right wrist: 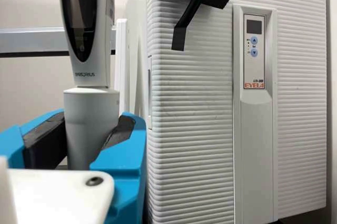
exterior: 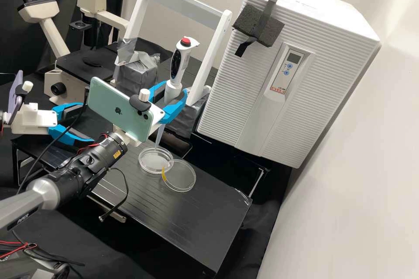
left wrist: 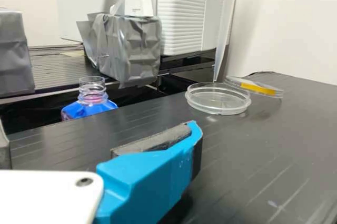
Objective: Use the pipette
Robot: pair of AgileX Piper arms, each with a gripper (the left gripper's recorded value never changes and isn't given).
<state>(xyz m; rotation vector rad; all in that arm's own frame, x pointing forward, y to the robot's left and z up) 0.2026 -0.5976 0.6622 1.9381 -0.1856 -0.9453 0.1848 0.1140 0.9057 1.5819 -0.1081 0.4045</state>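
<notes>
The white pipette (exterior: 176, 67) with a red button on top stands upright, my right gripper (exterior: 172, 98) shut on its lower barrel (right wrist: 87, 124). Its clear tip (exterior: 158, 137) hangs just above an open petri dish (exterior: 155, 160) on the black bench. The dish's lid (exterior: 179, 175), with a yellow strip in it, lies touching the dish on its right. My left gripper (exterior: 85, 124) stands open and holds nothing, low over the bench to the left. From its wrist I see the dish (left wrist: 218, 98), the lid (left wrist: 255, 86) and an uncapped bottle of pink liquid (left wrist: 90, 103).
A large white ribbed machine (exterior: 283, 74) stands close on the right behind the dish. A grey taped block (exterior: 133, 71) and a white frame (exterior: 183, 4) are behind the pipette, a microscope (exterior: 56, 52) at far left. The bench's front edge (exterior: 227, 244) is near.
</notes>
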